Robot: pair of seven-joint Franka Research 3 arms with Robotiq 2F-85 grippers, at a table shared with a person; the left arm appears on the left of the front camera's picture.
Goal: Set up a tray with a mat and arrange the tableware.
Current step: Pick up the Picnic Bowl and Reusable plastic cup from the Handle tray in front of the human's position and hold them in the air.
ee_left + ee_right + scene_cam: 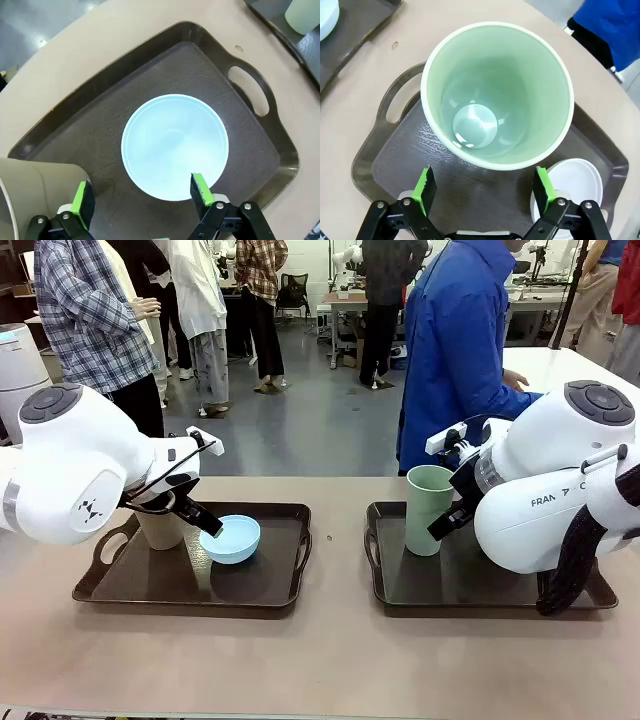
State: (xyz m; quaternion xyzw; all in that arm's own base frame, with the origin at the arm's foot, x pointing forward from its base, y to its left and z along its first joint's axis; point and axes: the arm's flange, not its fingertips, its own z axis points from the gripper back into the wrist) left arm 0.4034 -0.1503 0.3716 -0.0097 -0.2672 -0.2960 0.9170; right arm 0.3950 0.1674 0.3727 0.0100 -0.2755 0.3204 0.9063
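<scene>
In the left wrist view, a light blue bowl [175, 147] sits mid-tray on a dark textured mat [90, 125], and a tan cup [35, 185] stands beside it. My left gripper [141, 195] hangs open just above them, one finger by the cup and the other over the bowl's rim. It holds nothing. On the right brown tray [370, 160], a pale green cup [497, 95] stands upright on a similar mat [445, 165], with a white bowl [575, 185] next to it. My right gripper [485, 186] is open beside the cup.
The two brown handled trays [290, 585] [385, 590] lie side by side on the tan table, with a bare strip between them and bare table in front. A person in a blue coat [455, 340] stands at the far edge behind the right tray.
</scene>
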